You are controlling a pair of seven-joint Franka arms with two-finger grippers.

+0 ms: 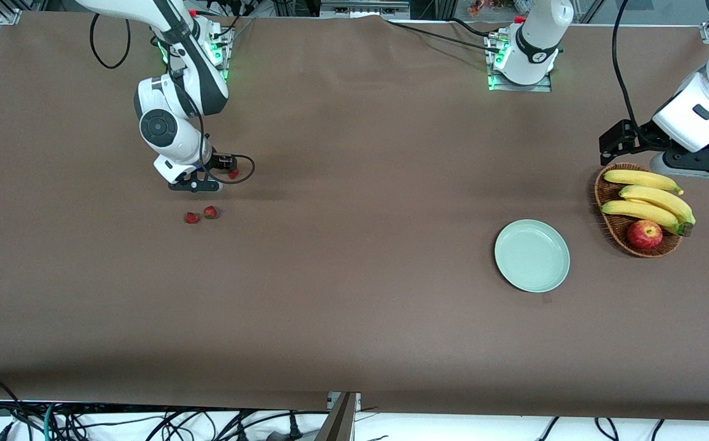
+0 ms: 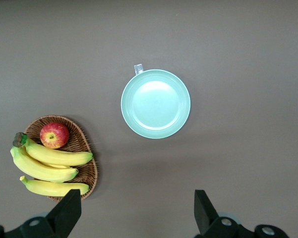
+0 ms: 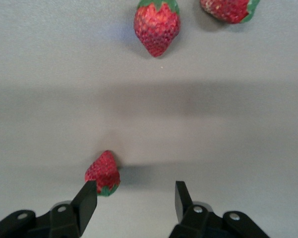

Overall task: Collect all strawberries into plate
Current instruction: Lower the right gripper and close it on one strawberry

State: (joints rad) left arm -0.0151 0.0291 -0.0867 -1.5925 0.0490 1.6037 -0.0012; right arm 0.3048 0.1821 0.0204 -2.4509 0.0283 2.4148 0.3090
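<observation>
Plate (image 1: pixel 532 255) lies nearest, bare, toward the left arm's end of the brown surface (image 1: pixel 354 318). Just beside it, farther back: wicker basket (image 1: pixel 605 191) with bananas (image 1: pixel 648 202) and apple (image 1: pixel 645 234). Left end effector (image 2: pixel 134 210) hangs spread above them, waiting. Two strawberries (image 1: pixel 201 215) sit side by side at the right arm's end; a third strawberry (image 3: pixel 103 172) lies below one finger of the spread right end effector (image 3: pixel 135 198), low over the surface.

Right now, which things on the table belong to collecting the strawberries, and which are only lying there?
For the job: the three strawberries, all on the table at the right arm's end; the plate, with nothing on it.

Only lying there: the wicker basket, the bananas, the apple.
</observation>
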